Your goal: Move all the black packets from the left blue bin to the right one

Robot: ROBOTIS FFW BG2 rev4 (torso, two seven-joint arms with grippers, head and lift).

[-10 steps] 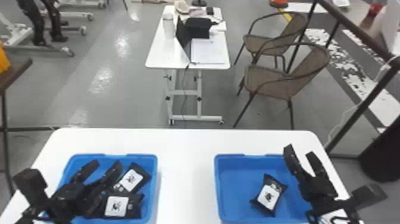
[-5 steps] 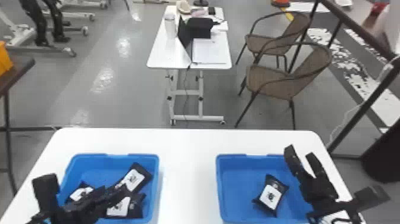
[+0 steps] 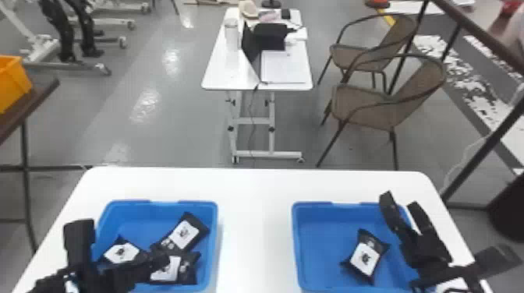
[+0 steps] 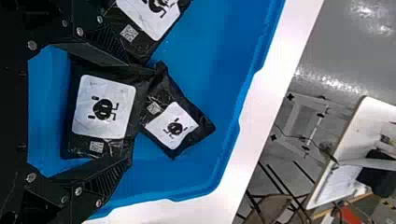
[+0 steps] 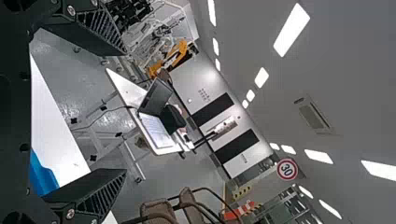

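The left gripper point(image 3: 165, 261) reached down into the left blue bin point(image 3: 132, 212), its fingers apart. In the left wrist view, a black packet point(image 4: 81, 149) with its white label point(image 4: 84, 116) up lay between the two fingers; whether either finger pressed on it could not be told.

A second black packet point(image 3: 200, 226) lay just beyond the left gripper and to its right, toward the bin's far right corner, one end against the packet between the fingers. A third black packet point(image 3: 134, 263) lay to the left of the left gripper, partly hidden behind the arm.

The right gripper point(image 3: 400, 200) was above the right-hand side of the right blue bin point(image 3: 315, 222), its fingers apart and holding nothing. One more black packet point(image 3: 376, 245) lay in that bin, to the left of the right gripper and nearer the robot, label up and set at a slant, well apart from the fingers.

Both bins sat on a white surface point(image 3: 253, 202). Beyond the grippers stood a smaller white table point(image 3: 218, 76) with an open laptop point(image 3: 249, 43), and two brown chairs were to the right of that table.
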